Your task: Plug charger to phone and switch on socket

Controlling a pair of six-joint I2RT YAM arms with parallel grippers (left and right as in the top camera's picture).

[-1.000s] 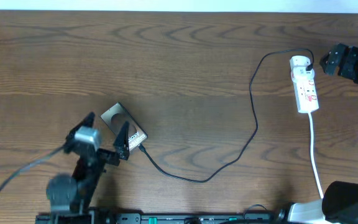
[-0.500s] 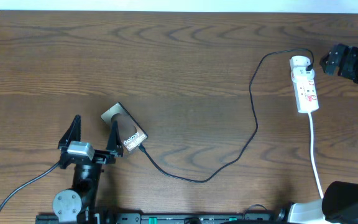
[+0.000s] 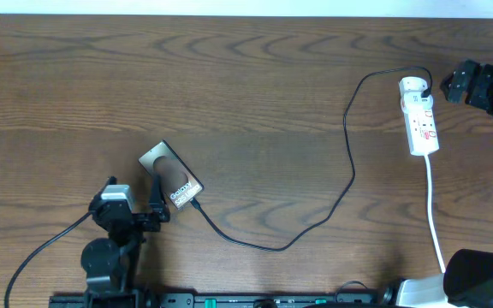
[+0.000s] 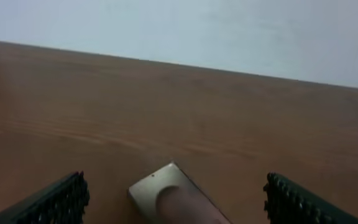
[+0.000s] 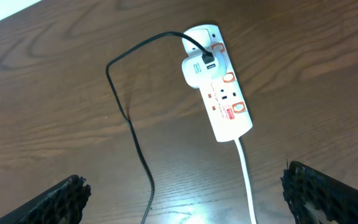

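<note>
The phone [image 3: 171, 178] lies flat at the front left, and its far end shows in the left wrist view [image 4: 169, 198]. The black charger cable [image 3: 349, 171] runs from the phone's lower right end across the table to a white adapter on the socket [image 3: 419, 115]. My left gripper [image 3: 135, 200] is open just in front of the phone, with its fingers [image 4: 55, 202] on either side and nothing held. My right gripper [image 3: 452, 83] is open and empty, right of the socket's rounded end. The right wrist view shows the socket [image 5: 229, 106] and the cable [image 5: 129, 118] between wide-apart fingers [image 5: 55, 199].
The socket's white cord [image 3: 435, 214] runs from the strip toward the front right edge and also shows in the right wrist view [image 5: 247, 180]. A pale wall borders the table's far edge [image 4: 229, 31]. The arm bases stand along the front edge.
My left arm has come down near the phone, with its gripper still open. The phone, cable, socket and right arm have not moved.
</note>
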